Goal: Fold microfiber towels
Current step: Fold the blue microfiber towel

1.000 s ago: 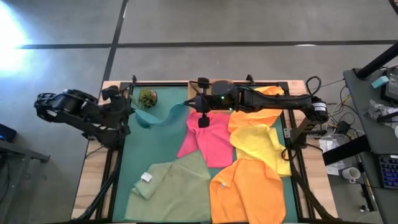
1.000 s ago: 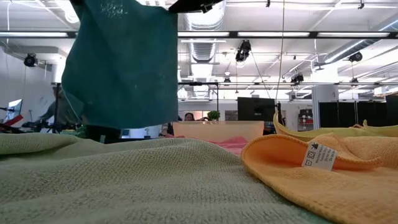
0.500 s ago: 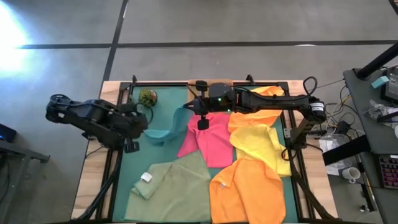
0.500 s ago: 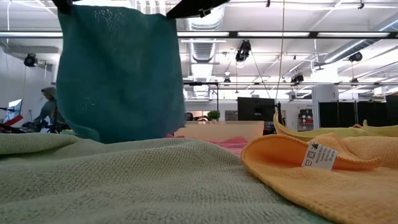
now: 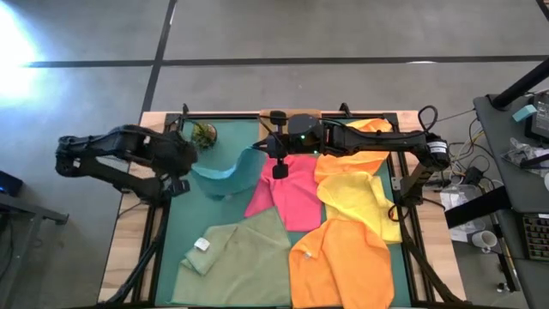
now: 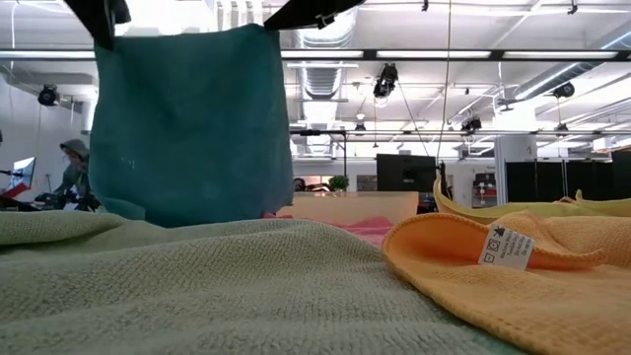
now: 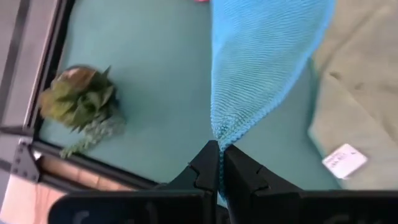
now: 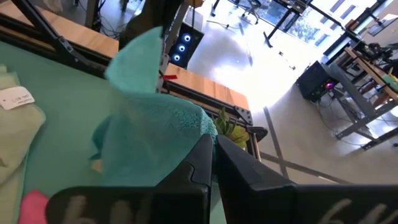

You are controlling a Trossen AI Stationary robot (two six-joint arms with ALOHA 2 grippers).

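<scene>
1. Left gripper (image 7: 219, 163): fingers pinched tight on one top corner of the teal towel (image 5: 221, 169); in the high view, at about 9 o'clock of the mat.

2. Right gripper (image 8: 213, 155): fingers likewise closed on the opposite top corner; in the high view, near 12 o'clock of the mat, just above the pink towel.

3. Teal towel: slung between the two grippers, its top edge running from 9 o'clock toward 1 o'clock in the high view. In the low view it hangs below both pinches as a flat sheet; whether its lower hem touches anything cannot be told. Both arms equally near, one at each end.

4. Green mat (image 5: 214, 210): bare stretch lies directly beneath the hanging towel; likely the laying-down spot, towards 6 o'clock from the fingers.

5. Sage towel (image 5: 236, 257): lying at 7 o'clock, white label showing.

6. Pink towel (image 5: 292, 193): centre, unfolded.

7. Yellow towel (image 5: 356, 193): at 3 o'clock.

8. Orange towel (image 5: 343, 262): at 5 o'clock, crumpled.

9. Small plant (image 5: 204, 134): at 11 o'clock, just beside the left gripper.
</scene>
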